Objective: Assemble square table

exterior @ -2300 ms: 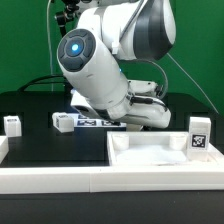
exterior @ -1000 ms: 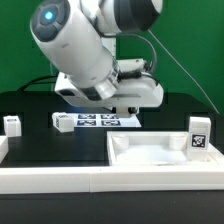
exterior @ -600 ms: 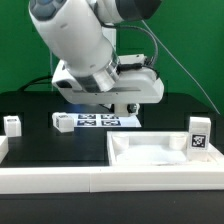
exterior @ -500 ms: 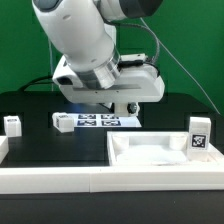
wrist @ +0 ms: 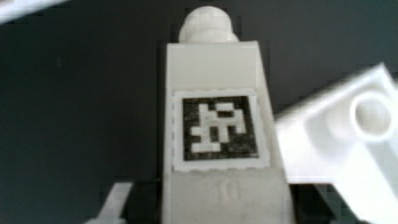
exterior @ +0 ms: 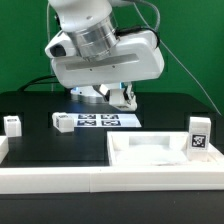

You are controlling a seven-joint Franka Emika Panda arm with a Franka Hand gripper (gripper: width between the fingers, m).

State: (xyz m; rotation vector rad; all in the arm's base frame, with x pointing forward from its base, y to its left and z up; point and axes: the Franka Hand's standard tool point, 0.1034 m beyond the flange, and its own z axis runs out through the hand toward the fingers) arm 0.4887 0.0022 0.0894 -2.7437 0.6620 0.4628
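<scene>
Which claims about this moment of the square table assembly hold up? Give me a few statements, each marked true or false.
1. The gripper is closed on a white leg that bears a black-and-white tag. True.
2. The tabletop lies at the exterior view's left. False: it lies toward the exterior view's right, at the front.
3. A loose leg sits on the table near the exterior view's left edge. True.
4. The marker board is lifted off the table. False: it lies flat on the table, below the raised arm.
</scene>
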